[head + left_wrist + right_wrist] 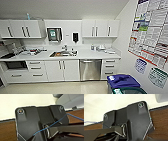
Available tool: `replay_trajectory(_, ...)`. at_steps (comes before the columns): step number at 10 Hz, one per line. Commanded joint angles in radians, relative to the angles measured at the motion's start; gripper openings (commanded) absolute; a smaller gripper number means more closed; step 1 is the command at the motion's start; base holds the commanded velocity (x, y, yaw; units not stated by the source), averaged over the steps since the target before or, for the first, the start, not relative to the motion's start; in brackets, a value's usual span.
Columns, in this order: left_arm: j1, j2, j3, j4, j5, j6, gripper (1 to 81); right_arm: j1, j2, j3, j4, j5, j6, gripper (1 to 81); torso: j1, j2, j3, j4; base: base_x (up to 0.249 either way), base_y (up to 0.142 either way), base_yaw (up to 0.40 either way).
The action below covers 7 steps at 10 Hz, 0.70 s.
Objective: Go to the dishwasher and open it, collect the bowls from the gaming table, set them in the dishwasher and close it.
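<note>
Facing kitchenette. Dishwasher closed, under counter, right of sink. State of both jaws: cannot tell. Advisable: approach squarely, stop short enough for door swing, clear of blue bin at right.

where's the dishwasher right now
In the head view the dishwasher sits shut under the counter, right of the sink, between white cabinet doors and drawers.

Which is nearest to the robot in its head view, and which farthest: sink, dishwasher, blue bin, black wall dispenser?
1. Blue bin, lower right corner.
2. Dishwasher, under the counter, right of centre.
3. Sink, set in the counter.
4. Black dispenser, on the back wall.
</note>
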Motion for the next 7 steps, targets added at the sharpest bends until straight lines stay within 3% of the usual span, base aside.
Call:
replay_trajectory(1, -0.058, -0.012, 0.01, -0.001, 0.045, 0.001, 81.1, 0.055, -0.025, 0.008, -0.014, -0.042, -0.002, 81.1, 0.0, 0.0, 0.0, 0.0, 0.104, 0.0, 0.0)
replay_trajectory(7, -0.058, -0.012, 0.01, 0.002, 0.045, 0.002, 81.1, 0.057, -0.025, 0.008, -0.014, -0.042, -0.002, 81.1, 0.0, 0.001, 0.0, 0.0, 0.113, 0.0, 0.0)
